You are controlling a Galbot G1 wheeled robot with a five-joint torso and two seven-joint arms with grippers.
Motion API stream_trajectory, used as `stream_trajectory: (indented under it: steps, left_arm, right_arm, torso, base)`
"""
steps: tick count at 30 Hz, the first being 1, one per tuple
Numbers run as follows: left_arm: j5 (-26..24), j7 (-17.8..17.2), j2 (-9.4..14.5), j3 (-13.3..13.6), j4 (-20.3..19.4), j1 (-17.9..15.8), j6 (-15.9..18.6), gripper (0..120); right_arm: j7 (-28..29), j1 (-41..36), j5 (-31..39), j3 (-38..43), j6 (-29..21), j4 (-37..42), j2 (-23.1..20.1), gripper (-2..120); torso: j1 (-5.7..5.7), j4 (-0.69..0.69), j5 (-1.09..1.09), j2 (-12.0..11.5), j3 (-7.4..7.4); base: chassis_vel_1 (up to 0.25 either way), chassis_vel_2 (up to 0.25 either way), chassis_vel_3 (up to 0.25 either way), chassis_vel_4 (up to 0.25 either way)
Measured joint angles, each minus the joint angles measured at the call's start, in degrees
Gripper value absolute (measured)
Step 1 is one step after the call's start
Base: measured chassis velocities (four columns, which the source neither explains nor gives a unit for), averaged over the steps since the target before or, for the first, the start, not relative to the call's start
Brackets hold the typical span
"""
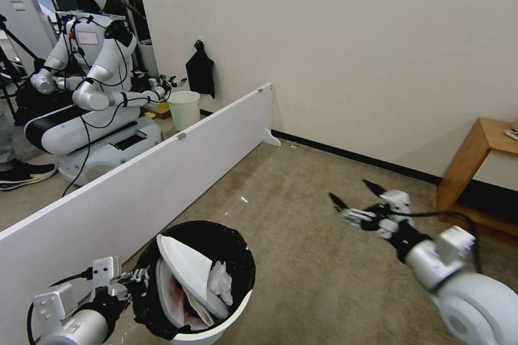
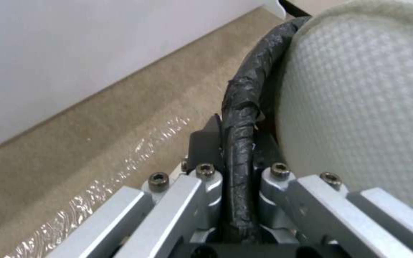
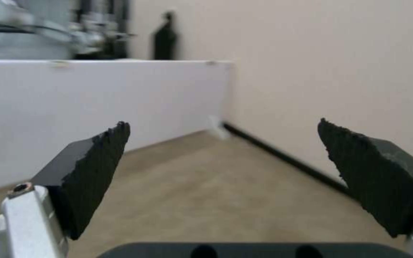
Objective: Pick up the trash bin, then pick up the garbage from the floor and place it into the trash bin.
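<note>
The trash bin (image 1: 233,317), white with a black bag over its rim, is low in the head view, just in front of me. Inside it lie a white slipper (image 1: 183,264) and a crumpled white tissue (image 1: 220,280). My left gripper (image 1: 141,278) is shut on the bin's near-left rim. In the left wrist view the left gripper (image 2: 237,143) clamps the black bagged rim (image 2: 242,104), with the slipper (image 2: 359,107) close beside it. My right gripper (image 1: 350,190) hovers open and empty above the carpet, right of the bin; its fingers (image 3: 96,161) stand wide apart. Small white scraps (image 1: 244,199) lie on the carpet.
A long white partition board (image 1: 135,183) runs along my left. Behind it stand another robot (image 1: 91,81) and a pale unlined bin (image 1: 183,109). A black bag (image 1: 200,73) hangs on the wall. A wooden table (image 1: 480,161) is at the right. Open carpet lies ahead.
</note>
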Motion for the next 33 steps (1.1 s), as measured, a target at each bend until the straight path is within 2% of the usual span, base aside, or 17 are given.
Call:
stream_trajectory:
  steps: [1, 2, 4, 5, 7, 8, 9, 12, 15, 16, 18, 23, 26, 33]
  left_arm:
    - [0.5, 0.2, -0.3, 0.0, 0.1, 0.1, -0.2, 4]
    - [0.5, 0.2, -0.3, 0.0, 0.1, 0.1, -0.2, 4]
    - [1.0, 0.4, -0.5, 0.0, 0.2, 0.4, -0.3, 4]
    - [1.0, 0.4, -0.5, 0.0, 0.2, 0.4, -0.3, 4]
    - [1.9, 0.8, -0.6, 0.0, 0.3, 0.4, -0.5, 4]
    - [1.9, 0.8, -0.6, 0.0, 0.3, 0.4, -0.5, 4]
    - [3.1, 1.3, -0.8, 0.1, 0.5, 0.2, -0.9, 4]
    - [3.4, 1.4, -1.0, 0.2, 0.5, 0.2, -1.0, 4]
    - [4.0, 1.8, -1.1, 0.3, 0.5, 0.1, -1.3, 4]
    - [4.0, 1.8, -1.1, 0.3, 0.5, 0.1, -1.3, 4]
    - [4.3, 2.0, -1.1, 0.1, 0.5, 0.1, -1.5, 4]
    - [4.8, 2.4, -1.2, 0.1, 0.5, 0.0, -1.7, 4]
    - [6.0, 2.8, -1.6, 0.1, 0.6, 0.2, -2.2, 4]
    - [7.2, 3.0, -2.2, 0.8, 0.6, 0.3, -2.4, 4]
  right_arm:
    - [-0.1, -1.6, -2.5, 1.7, 0.3, 0.6, 2.5, 100]
    - [-0.1, -1.6, -2.5, 1.7, 0.3, 0.6, 2.5, 100]
    - [-0.6, -4.2, -7.1, 3.2, 0.9, 1.7, 7.2, 100]
    - [-0.6, -4.2, -7.1, 3.2, 0.9, 1.7, 7.2, 100]
    - [-1.5, -7.0, -13.4, 3.9, 2.8, 2.1, 12.2, 100]
    - [-1.5, -7.0, -13.4, 3.9, 2.8, 2.1, 12.2, 100]
    - [-2.3, -10.1, -19.5, 4.0, 5.9, 2.0, 17.8, 100]
    - [-2.5, -11.6, -22.0, 3.7, 7.8, 1.8, 20.4, 100]
    - [-2.6, -13.8, -27.7, 2.8, 13.5, 1.3, 25.9, 100]
    - [-2.6, -13.8, -27.7, 2.8, 13.5, 1.3, 25.9, 100]
    - [-2.5, -14.2, -29.7, 1.8, 16.1, 1.0, 29.1, 100]
    - [-2.4, -14.3, -31.0, 0.9, 17.1, 0.8, 31.2, 100]
    - [-2.2, -14.2, -33.6, 0.3, 19.6, 0.5, 34.0, 100]
    - [-2.1, -13.9, -35.1, 0.9, 20.4, 0.7, 34.8, 100]
  torso:
    - [0.0, 0.01, 0.02, 0.0, 0.0]
    - [0.0, 0.01, 0.02, 0.0, 0.0]
    - [0.0, 0.03, 0.0, 0.0, 0.0]
    - [0.0, 0.03, 0.0, 0.0, 0.0]
    - [0.0, 0.03, 0.01, 0.0, 0.0]
    - [0.0, 0.03, 0.01, 0.0, 0.0]
    - [0.0, -0.01, 0.01, 0.0, 0.0]
    - [0.0, 0.0, 0.01, 0.0, 0.0]
    - [0.0, 0.02, -0.01, 0.0, 0.0]
    - [0.0, 0.02, -0.01, 0.0, 0.0]
    - [0.0, 0.03, 0.0, 0.0, 0.0]
    - [0.0, 0.03, 0.0, 0.0, 0.0]
    - [0.0, 0.02, 0.0, 0.0, 0.0]
    - [0.0, 0.02, 0.01, 0.0, 0.0]
  base:
    - [0.0, 0.0, 0.0, 0.0]
    - [0.0, 0.0, 0.0, 0.0]
    - [0.0, 0.0, 0.0, 0.0]
    - [0.0, 0.0, 0.0, 0.0]
    - [0.0, 0.0, 0.0, 0.0]
    - [0.0, 0.0, 0.0, 0.0]
    - [0.0, 0.0, 0.0, 0.0]
    - [0.0, 0.0, 0.0, 0.0]
    - [0.0, 0.0, 0.0, 0.0]
    - [0.0, 0.0, 0.0, 0.0]
    - [0.0, 0.0, 0.0, 0.0]
    - [0.0, 0.0, 0.0, 0.0]
    - [0.0, 0.0, 0.0, 0.0]
    - [0.0, 0.0, 0.0, 0.0]
